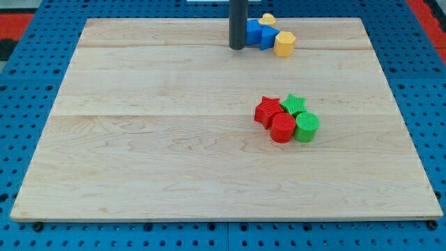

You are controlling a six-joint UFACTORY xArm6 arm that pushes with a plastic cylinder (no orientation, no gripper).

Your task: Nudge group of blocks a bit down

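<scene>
Nearest, along the bottom of the frame: pale wooden surface on a blue pegboard.

Further up, right of centre: a tight cluster of four, touching one another. Red cylinder and green cylinder in front, red star and green star behind.

Farthest, at the top edge right of centre: probably the group to nudge, judging by the rod beside it. Blue cube, a second blue block of unclear shape, yellow hexagonal block on the right, and a small yellow block behind, partly hidden.

My tip just left of the blue cube, touching or nearly so; cannot tell which.

No gripper here: only a bare dark rod, holding nothing.

Likely light, rigid plastic pieces, sliding easily on smooth wood and prone to scatter or rotate if struck off-centre. No grasp possible; best contact probably on the group's far side, near its middle, with a short, slow push toward the bottom of the frame.
</scene>
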